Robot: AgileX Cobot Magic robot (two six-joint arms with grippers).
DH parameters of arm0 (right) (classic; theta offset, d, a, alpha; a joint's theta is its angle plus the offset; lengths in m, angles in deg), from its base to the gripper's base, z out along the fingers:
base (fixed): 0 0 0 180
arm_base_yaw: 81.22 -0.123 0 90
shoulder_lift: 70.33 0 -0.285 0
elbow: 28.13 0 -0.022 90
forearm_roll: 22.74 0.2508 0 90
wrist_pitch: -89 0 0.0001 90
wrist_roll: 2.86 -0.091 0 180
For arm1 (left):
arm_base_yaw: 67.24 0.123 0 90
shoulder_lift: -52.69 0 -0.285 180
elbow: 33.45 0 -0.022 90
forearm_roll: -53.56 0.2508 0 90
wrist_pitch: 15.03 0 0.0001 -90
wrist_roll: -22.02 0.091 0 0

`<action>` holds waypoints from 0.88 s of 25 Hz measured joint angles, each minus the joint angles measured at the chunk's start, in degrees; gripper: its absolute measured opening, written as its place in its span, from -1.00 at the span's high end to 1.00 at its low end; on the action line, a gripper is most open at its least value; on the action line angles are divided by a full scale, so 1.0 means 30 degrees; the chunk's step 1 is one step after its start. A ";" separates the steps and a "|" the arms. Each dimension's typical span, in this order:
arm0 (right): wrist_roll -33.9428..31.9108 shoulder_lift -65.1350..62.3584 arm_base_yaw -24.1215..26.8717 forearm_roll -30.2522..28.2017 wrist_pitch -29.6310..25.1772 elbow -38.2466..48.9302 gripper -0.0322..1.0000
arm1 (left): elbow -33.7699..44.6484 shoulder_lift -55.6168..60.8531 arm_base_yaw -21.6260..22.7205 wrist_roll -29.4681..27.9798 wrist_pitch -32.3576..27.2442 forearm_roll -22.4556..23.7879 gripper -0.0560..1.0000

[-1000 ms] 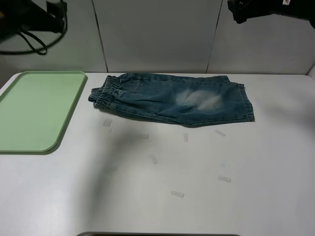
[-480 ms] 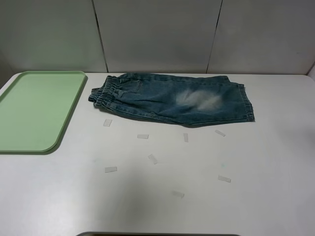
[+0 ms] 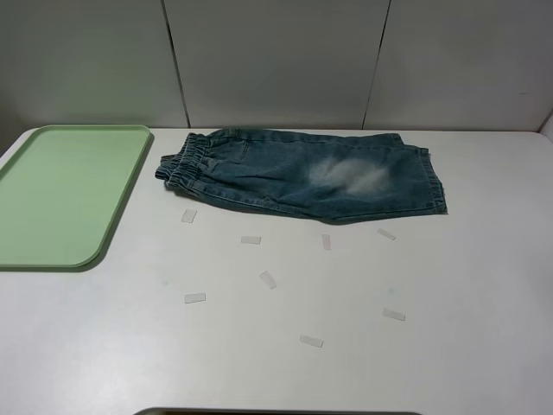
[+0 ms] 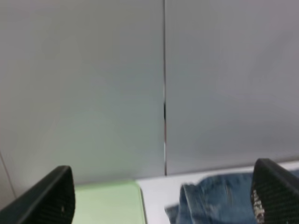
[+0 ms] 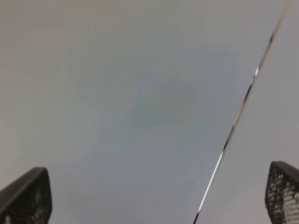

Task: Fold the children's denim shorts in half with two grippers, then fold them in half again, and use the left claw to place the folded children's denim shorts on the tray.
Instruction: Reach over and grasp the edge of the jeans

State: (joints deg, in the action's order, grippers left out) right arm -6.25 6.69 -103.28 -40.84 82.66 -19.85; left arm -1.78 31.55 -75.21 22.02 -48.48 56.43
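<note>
The children's denim shorts lie flat at the back middle of the white table, folded once, elastic waistband to the left, a pale bleached patch near the middle. The pale-green tray rests at the back left, nothing on it. Neither arm shows in the exterior high view. In the left wrist view my left gripper is open, raised, its fingertips far apart, with the shorts' waistband and a tray corner low in the distance. My right gripper is open too, facing only the grey wall panels.
Several small clear tape strips lie scattered on the white table in front of the shorts. Grey wall panels with dark seams stand behind the table.
Both arms, seen at the top corners a second ago, have lifted out of the exterior high view. Their shadow has left the table. The shorts and tray have not moved.
</note>
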 joint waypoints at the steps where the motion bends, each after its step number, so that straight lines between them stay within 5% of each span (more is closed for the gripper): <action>1: 0.0000 -0.0118 -0.0026 0.0457 -0.0410 0.0000 -0.41 | 0.0000 0.0578 0.0000 0.0000 -0.0985 -0.0061 -0.54; 10: 0.0018 -0.0401 -0.0050 0.4290 -0.5624 0.0000 -0.41 | 0.0521 0.2610 0.0000 0.0000 -0.8733 -0.0224 -0.54; 22: 0.0024 -0.0416 -0.0050 0.4638 -1.0383 0.0000 -0.41 | 0.5938 0.2593 -0.0018 0.0000 -0.9463 -0.1679 -0.54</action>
State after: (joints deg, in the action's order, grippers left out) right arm -6.18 5.44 -103.43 -26.92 51.51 -19.85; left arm 16.04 39.33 -75.26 22.02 -76.87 51.39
